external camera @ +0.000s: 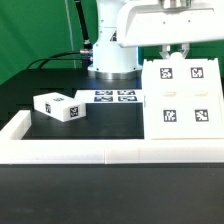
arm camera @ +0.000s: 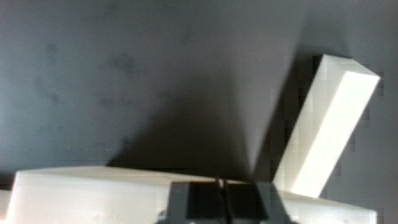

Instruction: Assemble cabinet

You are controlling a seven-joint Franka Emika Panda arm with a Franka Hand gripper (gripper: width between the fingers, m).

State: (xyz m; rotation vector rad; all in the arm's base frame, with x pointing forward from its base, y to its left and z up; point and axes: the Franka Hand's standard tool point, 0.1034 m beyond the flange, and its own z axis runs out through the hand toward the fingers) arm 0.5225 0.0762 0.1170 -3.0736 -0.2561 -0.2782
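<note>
The cabinet's large white piece [external camera: 181, 101] stands at the exterior view's right, its sloping face carrying several black-and-white tags. My gripper [external camera: 176, 52] hangs right over its top edge; whether it touches is unclear. In the wrist view the gripper [arm camera: 217, 192] is shut, its dark fingers [arm camera: 196, 203] pressed together with nothing between them, just over a broad white surface of that piece [arm camera: 89, 195]. A smaller white tagged block [external camera: 58, 107] lies alone on the black table at the exterior view's left. The wrist view also shows a long white block [arm camera: 322, 122] apart from the gripper.
The marker board [external camera: 114, 96] lies flat near the robot's base [external camera: 112, 55]. A low white border rail [external camera: 100, 152] runs along the front and turns back at the exterior view's left. The black table [external camera: 110, 120] separates block and large piece.
</note>
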